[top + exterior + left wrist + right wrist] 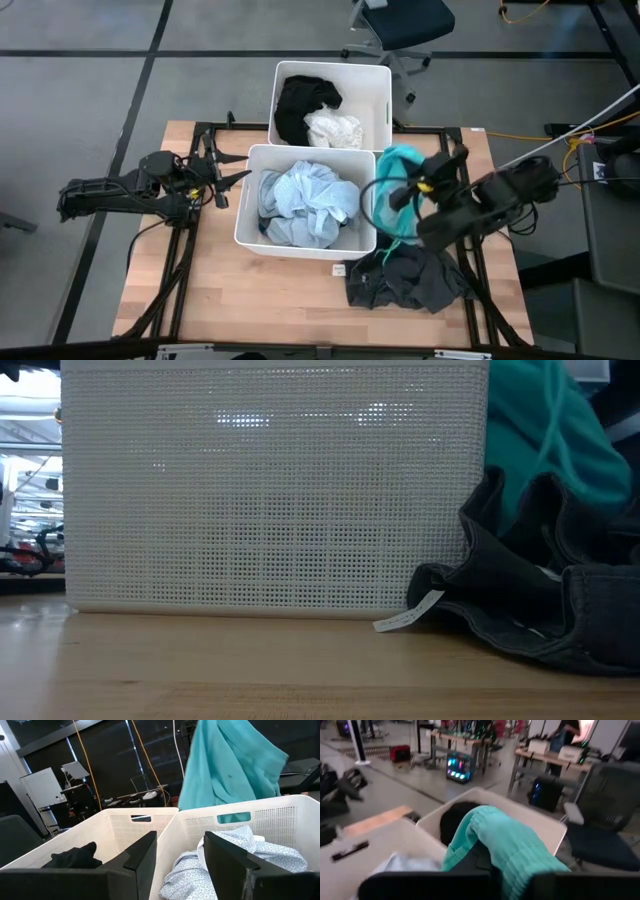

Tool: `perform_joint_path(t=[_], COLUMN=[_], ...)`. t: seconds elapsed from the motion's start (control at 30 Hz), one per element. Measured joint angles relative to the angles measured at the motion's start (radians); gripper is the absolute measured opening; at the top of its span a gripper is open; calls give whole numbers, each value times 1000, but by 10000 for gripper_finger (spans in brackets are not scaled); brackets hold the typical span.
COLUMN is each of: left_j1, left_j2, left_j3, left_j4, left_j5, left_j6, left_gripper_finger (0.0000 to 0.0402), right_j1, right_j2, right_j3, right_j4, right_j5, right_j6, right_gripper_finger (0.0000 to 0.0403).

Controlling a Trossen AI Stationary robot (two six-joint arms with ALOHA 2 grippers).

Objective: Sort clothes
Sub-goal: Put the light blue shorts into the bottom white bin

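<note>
My right gripper point(408, 190) is shut on a teal garment point(398, 170) and holds it up just right of the near white bin point(250, 215). The garment also shows in the left wrist view point(230, 765) and the low view point(560, 440). A dark grey garment point(405, 280) lies crumpled on the table below it. The near bin holds light blue clothes point(305, 200). The far bin point(380, 80) holds a black garment point(300, 105) and a white one point(335, 130). My left gripper point(238, 183) stands open and level at the near bin's left wall, touching nothing. My right gripper pinches a bunched part of the teal garment point(500, 845) between its two fingers, coming roughly level from the table's right side. The cloth drapes over the fingers and hangs slack below them. The bin wall and the dark grey garment hide its lower end.
The two bins stand one behind the other in the middle of the wooden table, which has bare wood point(220, 300) at the near left. A white tag point(410, 615) sticks out from the dark grey garment. An office chair point(400, 25) stands beyond the far edge.
</note>
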Motion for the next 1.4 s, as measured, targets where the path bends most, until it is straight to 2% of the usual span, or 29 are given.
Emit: perform_joint_path(t=[0.17, 0.27, 0.37, 0.53, 0.7, 0.93, 1.17, 1.23, 1.4], left_j1=[0, 0, 0, 0, 0, 0, 0, 0, 0], left_j2=[0, 0, 0, 0, 0, 0, 0, 0, 0], left_j3=[0, 0, 0, 0, 0, 0, 0, 0, 0], left_j4=[0, 0, 2, 2, 2, 5, 5, 5, 4], left_j5=[0, 0, 0, 0, 0, 0, 0, 0, 0], left_j6=[3, 3, 3, 3, 3, 3, 3, 4, 4], left_gripper_finger=[150, 150, 150, 150, 150, 150, 150, 150, 150], right_j1=[-44, -83, -122, -189, -246, -314, -390, -401, -398], right_j2=[0, 0, 0, 1, 10, 33, 100, 127, 216], right_j3=[72, 95, 107, 109, 109, 109, 108, 108, 108], right_j4=[122, 272, 467, 858, 1160, 1373, 1443, 1442, 1357], right_j5=[50, 52, 33, -104, -280, -562, -791, -834, -840], right_j6=[-209, -368, -592, -970, -1202, -1277, -1235, -1215, -1205], right_gripper_finger=[9, 13, 14, 15, 15, 16, 16, 16, 16])
